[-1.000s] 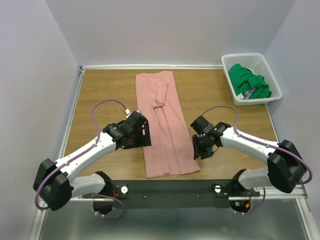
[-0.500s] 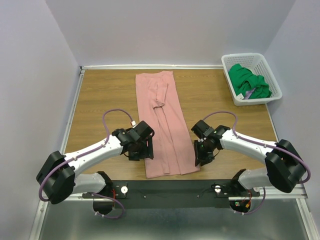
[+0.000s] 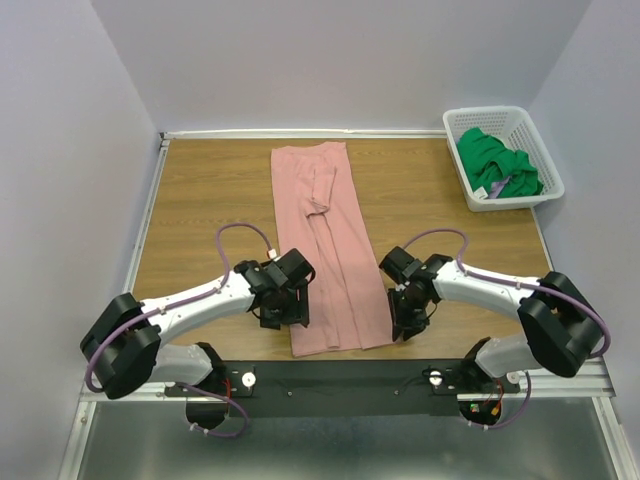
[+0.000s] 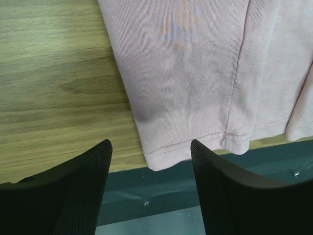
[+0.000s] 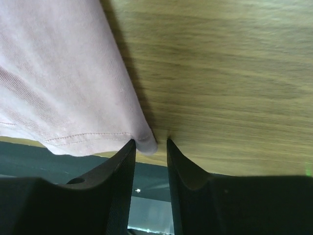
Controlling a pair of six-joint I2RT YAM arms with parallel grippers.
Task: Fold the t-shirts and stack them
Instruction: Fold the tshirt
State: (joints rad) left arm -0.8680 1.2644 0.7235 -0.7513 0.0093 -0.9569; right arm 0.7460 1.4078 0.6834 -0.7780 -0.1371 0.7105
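Moved: left end effector point(image 4: 150, 147) and right end effector point(image 5: 150, 143) nearer hem of dusty-pink cloth t-shirt point(image 3: 328, 250).
Jaws: left wide apart; right narrowly apart, flanking hem corner.
Hidden: print barely shows through.
Axis: near-to-far.

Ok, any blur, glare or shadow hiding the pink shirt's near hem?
Top external: even light, sharp, no glare on the pink t-shirt. Left wrist: hem crisp, a faint shadow patch above it. Right wrist: dark shadow along the cloth's edge on the table, focus fine.
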